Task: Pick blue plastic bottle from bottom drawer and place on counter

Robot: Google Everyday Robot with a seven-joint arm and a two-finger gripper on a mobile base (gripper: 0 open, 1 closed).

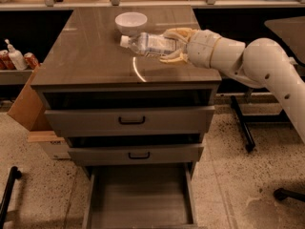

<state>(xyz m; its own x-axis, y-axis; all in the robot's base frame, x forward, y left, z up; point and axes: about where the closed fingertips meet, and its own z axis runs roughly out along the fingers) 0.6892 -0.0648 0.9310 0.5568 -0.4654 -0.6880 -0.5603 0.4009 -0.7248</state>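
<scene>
- Speckled floor (228, 185) all around a drawer cabinet, dark shelving behind.
- Glossy grey-brown counter (86, 56) on top of the cabinet, curved light glints near its middle.
- White arm (267, 63) reaching in from the right, over the counter's right half.
- Bottom drawer (140, 199) pulled fully out at floor level, flat floor bare.
- Two upper drawers (86, 120) with black bar handles, both slightly ajar.
- Cardboard box (26, 104) leaning against the cabinet's left side.
- Gripper (169, 46) above the counter's rear right part, fingers pinched around the base end of the blue plastic bottle (150, 44).
- Bottle lying on its side over the counter, white cap pointing left; held clear of the surface.
- White bowl (131, 22) on the counter, just behind the cap.
- White pump bottle (15, 57) and red cans (31, 60) on a low shelf, far left.
</scene>
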